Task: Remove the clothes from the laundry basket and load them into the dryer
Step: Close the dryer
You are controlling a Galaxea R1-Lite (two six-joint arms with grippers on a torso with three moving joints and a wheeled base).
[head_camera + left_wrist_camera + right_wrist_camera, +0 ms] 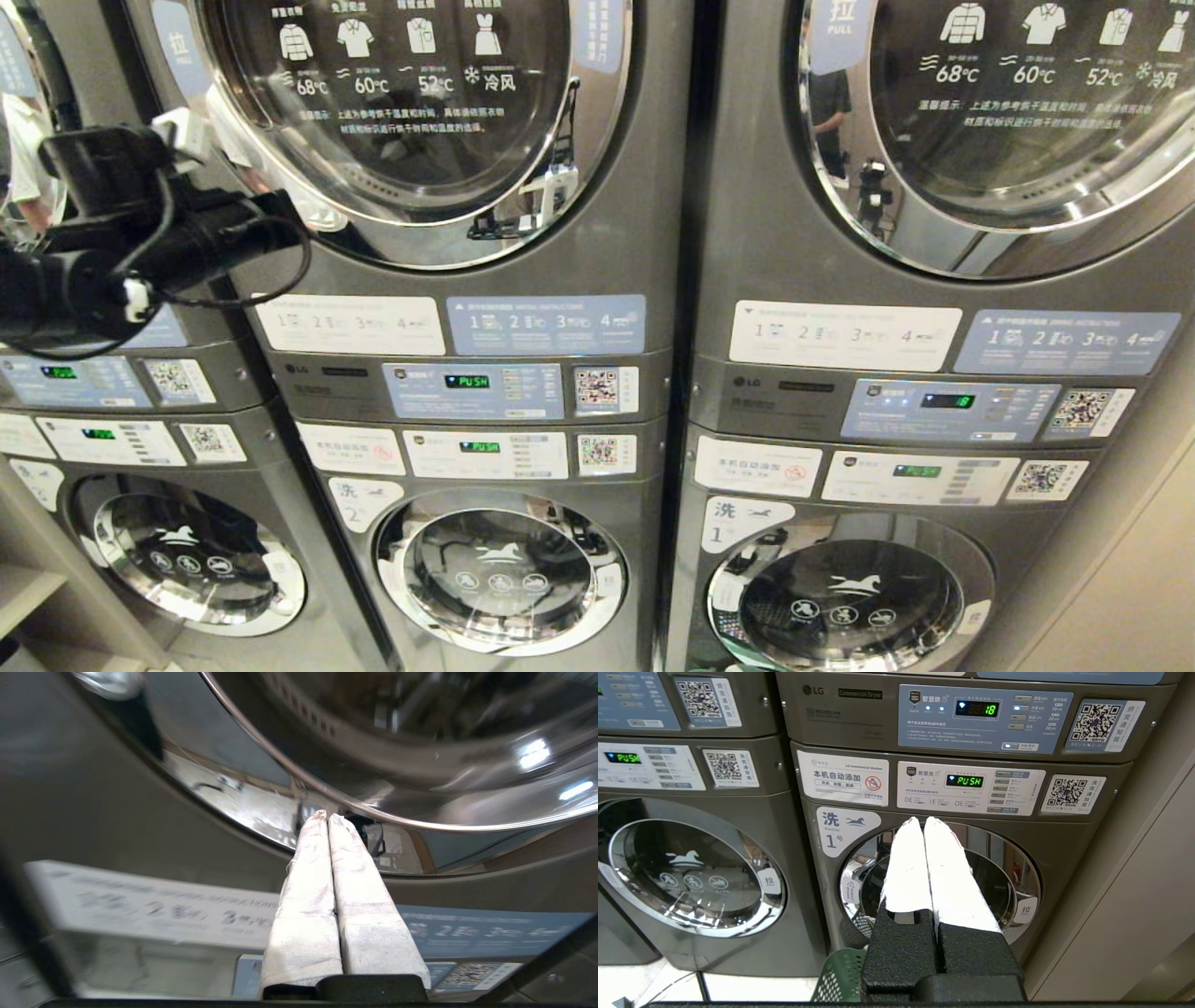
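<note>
The left gripper (328, 817) has its jaws pressed together on nothing, tips just short of the chrome rim of a dryer door (373, 807), 2 instruction labels below them. The right gripper (924, 820) is likewise closed and empty; the green basket (840, 975) sits under its jaws, before washer 1 (938, 877). No clothes show.

A self-service laundromat, with stacked commercial machines side by side.

Grey LG dryers (467, 140) sit over front-loading washers (499, 579), one labelled "Commercial Dryer" (860, 693). Each control panel (471, 390) has a QR payment sticker (597, 387) at its 3 o'clock, numbered instruction labels (546, 324) at 12 o'clock, and a green display, all but one reading "PUSH". Temperature icons are printed on the dryer doors.
</note>
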